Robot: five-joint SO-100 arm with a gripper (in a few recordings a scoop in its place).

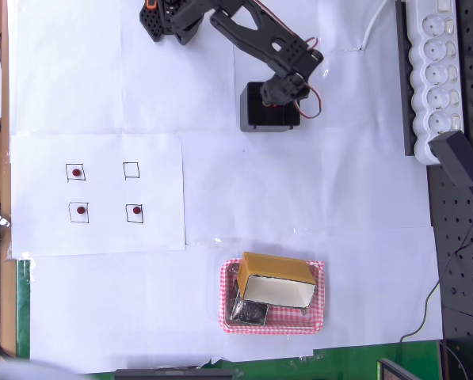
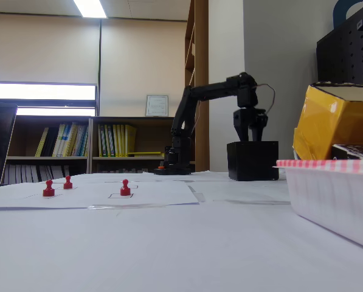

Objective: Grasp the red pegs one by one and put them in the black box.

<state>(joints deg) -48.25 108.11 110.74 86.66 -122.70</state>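
Overhead view, landmark the black box [image 1: 268,119]: gripper [image 1: 282,93] directly above it. Paper sheet [image 1: 97,194] lies lower left of the box, three pegs [image 1: 77,172] [image 1: 80,210] [image 1: 135,210] on its squares. Tray [image 1: 228,305] lies well below the box, cardboard box [image 1: 276,279] inside it.

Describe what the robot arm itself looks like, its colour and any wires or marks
The arm is matte black plastic with blocky, angular links. An orange part shows at its base. Thin red and white wires loop out beside the black gripper. No readable markings show.
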